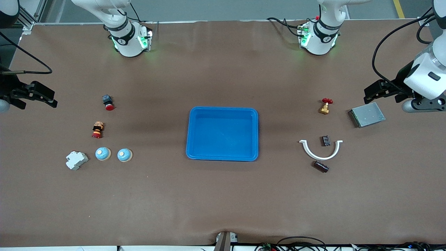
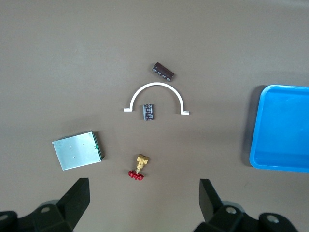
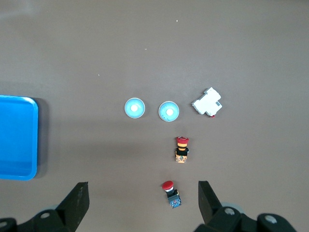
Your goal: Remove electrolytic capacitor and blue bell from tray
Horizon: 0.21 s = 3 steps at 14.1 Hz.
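The capacitor (image 1: 321, 166) (image 2: 163, 71), a dark brown cylinder, lies on its side toward the left arm's end of the table, nearer the front camera than a white curved bracket (image 1: 321, 150). Two blue dome bells (image 1: 103, 153) (image 1: 124, 155) sit side by side toward the right arm's end; the right wrist view shows both bells (image 3: 134, 108) (image 3: 169, 111). A blue tray (image 1: 223, 108) stands mid-table with nothing in it. My left gripper (image 1: 371, 93) (image 2: 144, 191) hangs open beside a metal box. My right gripper (image 1: 52, 98) (image 3: 143, 193) hangs open above the table's edge at its own end.
Near the capacitor are a brass valve with a red handle (image 1: 325, 106), a flat metal box (image 1: 367, 114) and a small black chip (image 1: 325, 141) inside the bracket's arc. Near the bells are a red push button (image 1: 108, 102), a second red-capped switch (image 1: 98, 129) and a white breaker (image 1: 76, 160).
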### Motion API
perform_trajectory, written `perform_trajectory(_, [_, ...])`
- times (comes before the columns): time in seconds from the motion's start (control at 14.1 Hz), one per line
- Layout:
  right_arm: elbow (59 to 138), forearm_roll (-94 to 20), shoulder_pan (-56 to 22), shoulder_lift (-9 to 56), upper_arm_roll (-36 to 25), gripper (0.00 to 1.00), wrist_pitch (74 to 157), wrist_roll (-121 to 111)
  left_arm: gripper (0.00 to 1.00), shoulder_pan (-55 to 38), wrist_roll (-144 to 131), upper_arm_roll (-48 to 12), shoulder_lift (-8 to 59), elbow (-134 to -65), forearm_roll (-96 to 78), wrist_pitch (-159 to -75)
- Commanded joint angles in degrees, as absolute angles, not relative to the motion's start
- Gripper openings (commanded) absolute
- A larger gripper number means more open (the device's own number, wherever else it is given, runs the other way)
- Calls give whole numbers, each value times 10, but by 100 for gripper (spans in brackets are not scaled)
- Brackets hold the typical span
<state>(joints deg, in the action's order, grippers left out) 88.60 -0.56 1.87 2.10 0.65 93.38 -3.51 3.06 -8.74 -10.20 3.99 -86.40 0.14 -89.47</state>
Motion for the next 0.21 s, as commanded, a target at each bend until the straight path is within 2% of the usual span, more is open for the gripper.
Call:
perform_trajectory(0.0, [906,-15,25,-1,8,100,940,-31,100,32,-91,-101,39,-864,-4,-897])
perform_trajectory(0.14, [912,-14,25,-3,8,100,940,-31,100,32,-91,-101,39,-864,-4,-897])
